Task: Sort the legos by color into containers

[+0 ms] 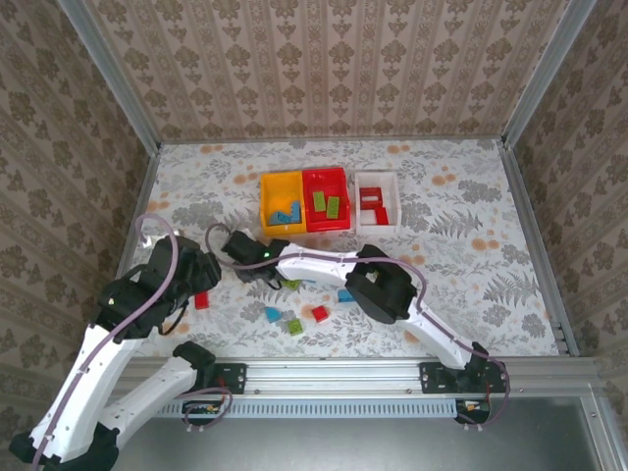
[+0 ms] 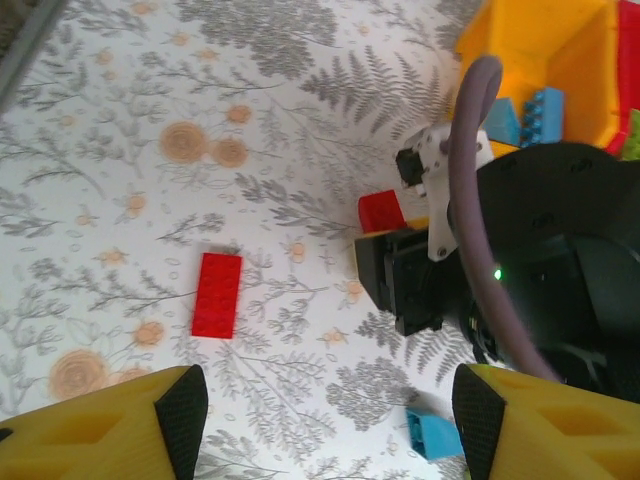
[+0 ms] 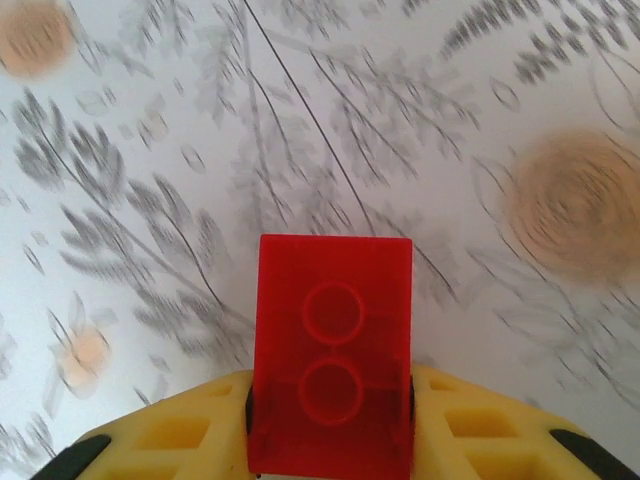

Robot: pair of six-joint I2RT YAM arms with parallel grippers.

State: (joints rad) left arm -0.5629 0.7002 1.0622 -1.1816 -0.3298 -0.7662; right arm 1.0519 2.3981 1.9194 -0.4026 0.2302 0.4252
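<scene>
Your right gripper has its yellow fingers pressed on both sides of a short red studded plastic brick, just near-left of the orange-yellow plastic bin. Your left gripper hangs wide open and empty above a long red studded plastic brick, which lies flat on the floral table further left.

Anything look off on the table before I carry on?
Nothing stands out. The orange-yellow bin, red bin and white bin sit upright in a row, and the right tool holds its red brick squarely.
</scene>
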